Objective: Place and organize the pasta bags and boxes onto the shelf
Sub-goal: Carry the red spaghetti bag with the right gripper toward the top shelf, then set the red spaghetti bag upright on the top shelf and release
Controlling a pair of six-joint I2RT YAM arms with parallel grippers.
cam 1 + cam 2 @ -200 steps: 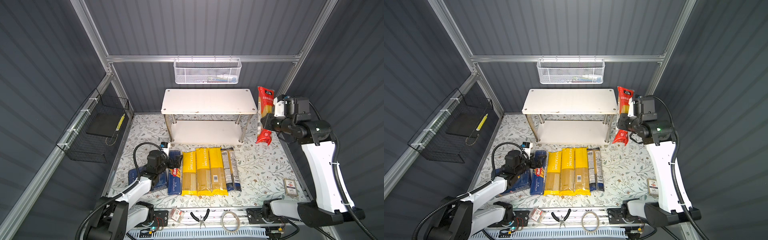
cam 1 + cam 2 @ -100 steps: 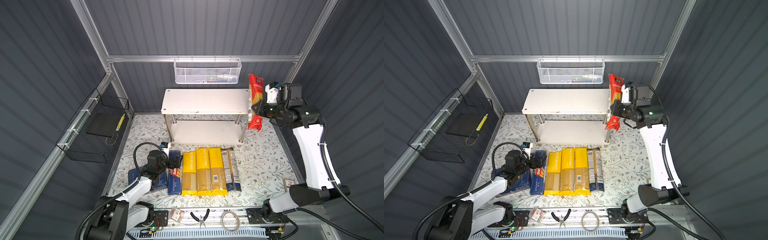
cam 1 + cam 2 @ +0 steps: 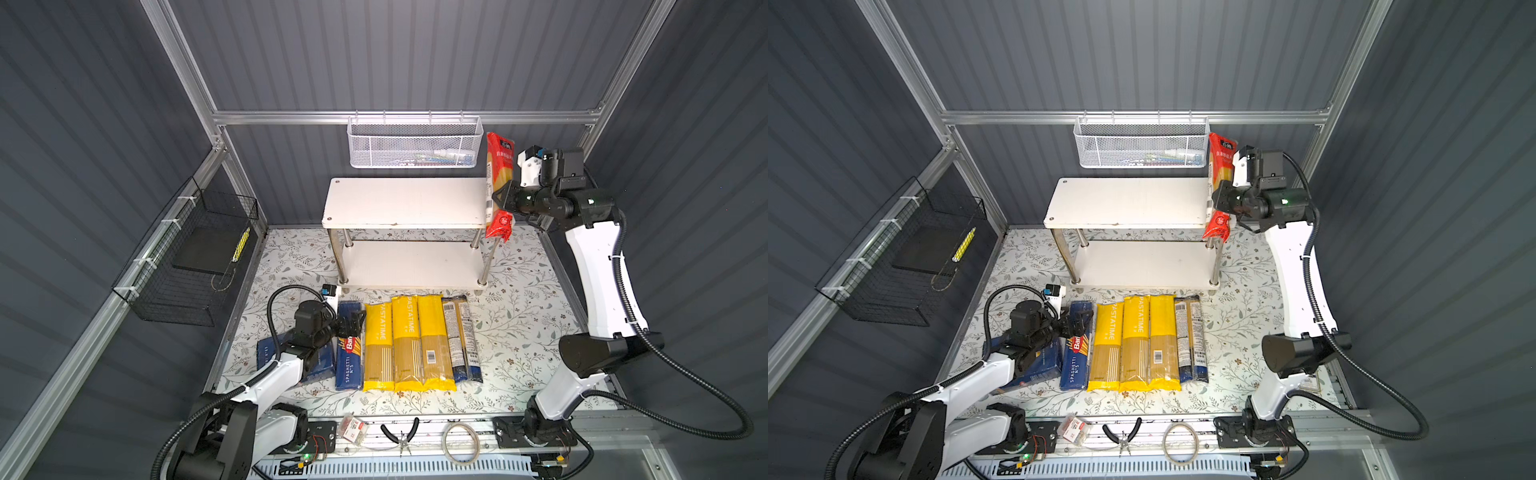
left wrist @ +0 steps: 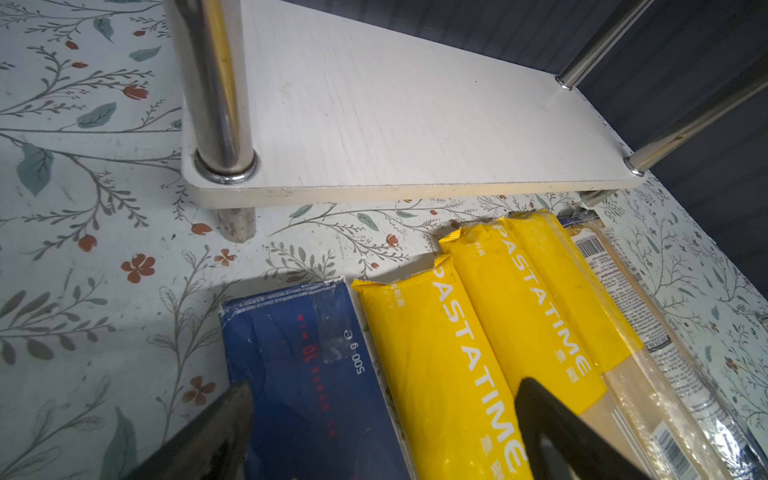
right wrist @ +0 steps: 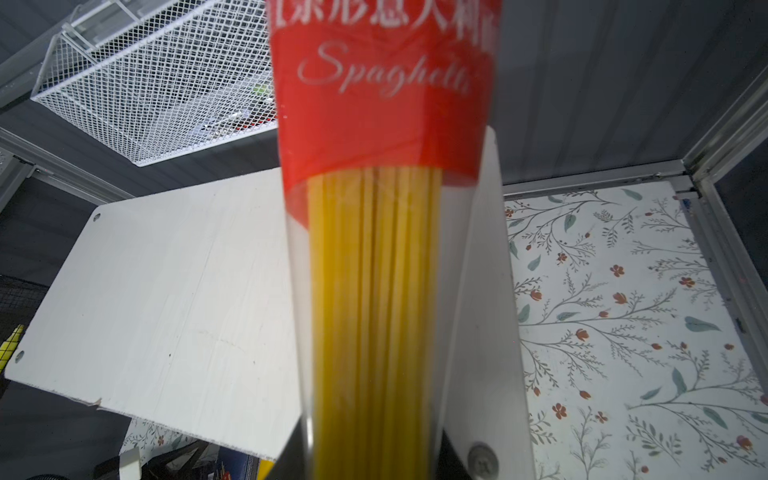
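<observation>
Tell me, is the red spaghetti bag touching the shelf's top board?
Cannot tell. In both top views the red spaghetti bag, held by the right gripper, overlaps the top board's right end; neither contact nor gap shows.

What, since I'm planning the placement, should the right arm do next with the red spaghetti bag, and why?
Probably carry it a little further inward over the top shelf board. The right pincer is shut on the red spaghetti bag, held upright at the board's right end, and the board looks bare, so there seems room to lay it down.
</observation>
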